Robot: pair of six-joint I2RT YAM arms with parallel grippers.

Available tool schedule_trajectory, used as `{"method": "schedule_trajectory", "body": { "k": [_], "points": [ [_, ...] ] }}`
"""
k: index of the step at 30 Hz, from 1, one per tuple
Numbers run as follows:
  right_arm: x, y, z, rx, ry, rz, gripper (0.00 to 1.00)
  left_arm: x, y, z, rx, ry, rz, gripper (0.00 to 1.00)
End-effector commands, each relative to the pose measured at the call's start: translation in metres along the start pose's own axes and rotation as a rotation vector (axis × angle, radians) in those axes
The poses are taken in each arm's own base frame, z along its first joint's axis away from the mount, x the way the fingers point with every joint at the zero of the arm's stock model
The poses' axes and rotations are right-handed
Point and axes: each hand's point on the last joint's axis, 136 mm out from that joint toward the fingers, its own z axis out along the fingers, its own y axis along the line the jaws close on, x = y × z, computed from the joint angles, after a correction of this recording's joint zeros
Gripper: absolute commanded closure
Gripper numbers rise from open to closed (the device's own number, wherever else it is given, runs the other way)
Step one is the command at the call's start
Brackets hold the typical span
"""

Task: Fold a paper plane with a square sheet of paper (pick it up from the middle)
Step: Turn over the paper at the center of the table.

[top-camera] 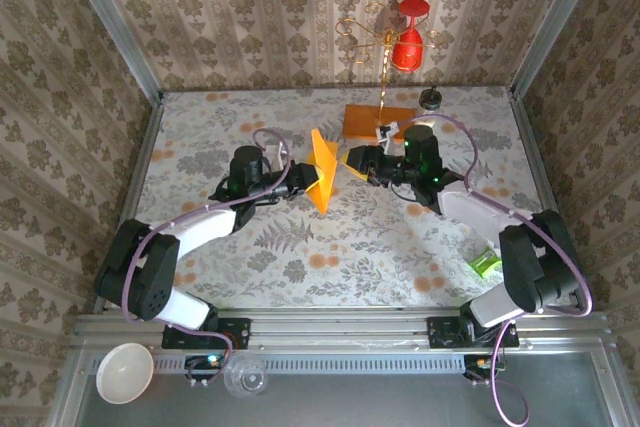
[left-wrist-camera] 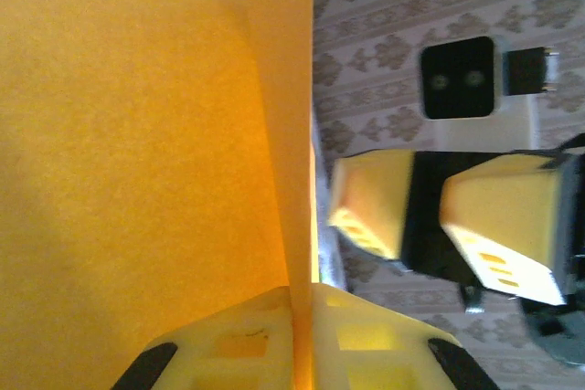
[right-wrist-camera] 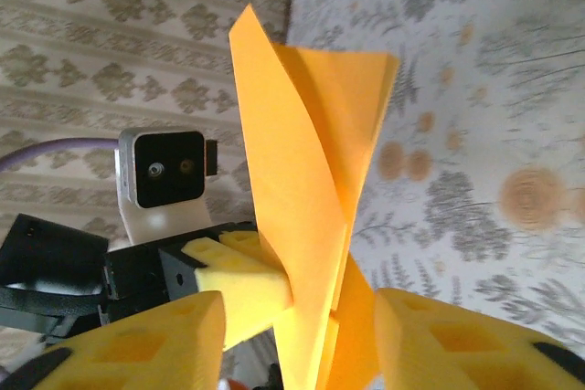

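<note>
One flowered table [top-camera: 330,247] carries two arms. The left gripper [top-camera: 306,181] is clenched on the one paper plane [top-camera: 322,169], a partly folded orange sheet held up on edge above the table's middle. The right gripper [top-camera: 352,163] stands released at its end, its two fingers spread but the paper still between them. Behind them lies one wooden block [top-camera: 372,119]. One white bowl [top-camera: 124,372] and one clear glass [top-camera: 246,377] sit at the near rail.
</note>
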Motion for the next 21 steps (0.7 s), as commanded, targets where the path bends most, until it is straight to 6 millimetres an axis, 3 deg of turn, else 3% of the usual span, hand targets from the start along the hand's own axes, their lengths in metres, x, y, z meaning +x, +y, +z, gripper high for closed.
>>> {"method": "schedule_trajectory", "body": {
  "k": [1, 8, 15, 21],
  "points": [
    [-0.004, -0.022, -0.018, 0.15, -0.048, -0.037, 0.47, -0.002, 0.006, -0.011, -0.136, 0.023, 0.098, 0.87],
    [-0.012, -0.051, -0.058, 0.409, -0.149, -0.13, 0.43, -0.004, 0.04, -0.041, -0.637, 0.107, 0.352, 0.87],
    [-0.011, -0.085, -0.094, 0.633, -0.221, -0.153, 0.43, -0.032, 0.064, -0.075, -1.203, 0.153, 0.652, 0.88],
    [0.003, -0.12, -0.11, 0.761, -0.204, -0.126, 0.44, -0.044, 0.086, -0.072, -1.47, 0.21, 0.803, 0.88]
  ]
}}
